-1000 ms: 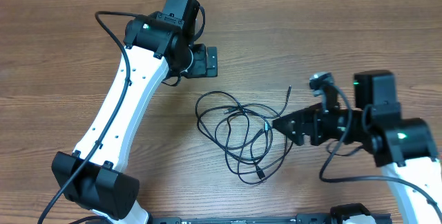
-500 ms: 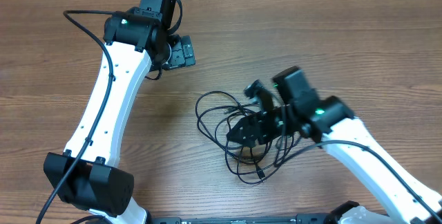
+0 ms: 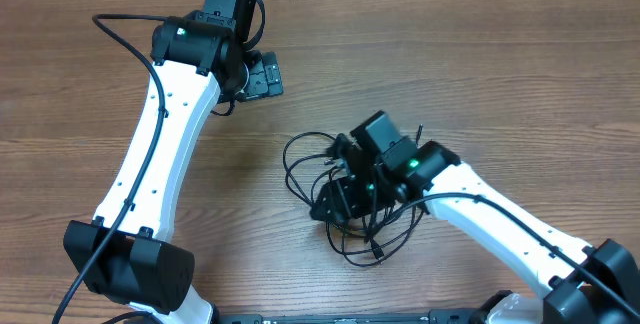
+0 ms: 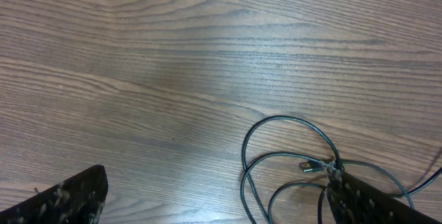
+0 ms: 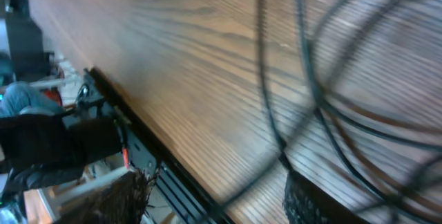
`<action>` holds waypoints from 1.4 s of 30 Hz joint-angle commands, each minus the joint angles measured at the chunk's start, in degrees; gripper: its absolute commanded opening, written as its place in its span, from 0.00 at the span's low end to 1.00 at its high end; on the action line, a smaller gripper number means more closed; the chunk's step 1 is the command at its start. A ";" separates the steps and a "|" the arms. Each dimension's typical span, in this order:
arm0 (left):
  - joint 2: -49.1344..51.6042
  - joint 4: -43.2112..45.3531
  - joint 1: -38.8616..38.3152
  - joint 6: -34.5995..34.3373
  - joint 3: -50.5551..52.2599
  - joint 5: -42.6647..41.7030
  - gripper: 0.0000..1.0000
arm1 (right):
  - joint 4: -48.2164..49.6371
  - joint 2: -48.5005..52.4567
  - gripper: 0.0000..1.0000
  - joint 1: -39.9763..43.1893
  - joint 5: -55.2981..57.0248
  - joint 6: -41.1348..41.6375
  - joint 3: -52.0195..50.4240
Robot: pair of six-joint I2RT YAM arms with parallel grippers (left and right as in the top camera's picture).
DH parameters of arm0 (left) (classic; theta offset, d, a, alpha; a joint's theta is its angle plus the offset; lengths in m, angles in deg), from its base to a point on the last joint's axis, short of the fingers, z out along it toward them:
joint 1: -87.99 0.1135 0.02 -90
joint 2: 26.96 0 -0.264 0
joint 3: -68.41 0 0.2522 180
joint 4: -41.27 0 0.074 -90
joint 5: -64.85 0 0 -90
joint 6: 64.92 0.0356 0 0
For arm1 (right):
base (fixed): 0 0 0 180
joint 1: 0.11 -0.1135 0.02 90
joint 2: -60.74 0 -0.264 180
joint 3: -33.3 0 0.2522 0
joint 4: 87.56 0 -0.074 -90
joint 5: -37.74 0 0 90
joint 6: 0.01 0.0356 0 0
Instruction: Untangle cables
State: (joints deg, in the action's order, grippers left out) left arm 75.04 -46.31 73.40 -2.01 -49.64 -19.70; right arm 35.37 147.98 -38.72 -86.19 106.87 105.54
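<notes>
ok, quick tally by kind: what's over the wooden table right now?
White-and-black robot arms: 2
Tangled pile of thin black cables: 1 (strand count unclear)
Total: 3

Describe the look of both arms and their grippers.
The left arm and right arm have white shells, black joint housings, a small green light each and a black cable alongside. The left gripper and right gripper are black.

Brown wood-grain table (image 3: 480,54) — smooth, faintly sheened; thin black cables (image 4: 276,118) — slick plastic sheathing; white plastic arm shells (image 3: 160,144) glossy.
</notes>
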 commanded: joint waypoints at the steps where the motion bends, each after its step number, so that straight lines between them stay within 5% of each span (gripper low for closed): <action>1: -1.40 -0.31 -0.04 -0.07 -0.85 1.20 1.00 | 2.10 -0.09 0.63 -2.60 0.48 2.29 -0.02; 5: -1.40 -0.31 0.00 0.07 -0.85 1.62 1.00 | 3.04 -0.04 0.52 -4.50 5.73 6.34 -0.02; 10: -1.40 -0.31 0.00 0.07 -0.85 1.57 1.00 | 3.04 0.00 0.04 -4.87 5.90 7.15 -0.02; 27: -1.40 -1.25 -0.04 0.07 -0.85 0.83 1.00 | -4.09 -6.56 0.04 3.39 5.73 3.61 11.45; 42: -1.40 -1.38 -0.11 0.04 -0.85 -1.27 1.00 | -20.70 -12.28 0.04 13.81 23.54 1.97 49.09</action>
State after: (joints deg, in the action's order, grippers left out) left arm 75.04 -47.71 73.40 -1.99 -49.64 -20.14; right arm 15.26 136.97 -25.91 -69.21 109.54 147.79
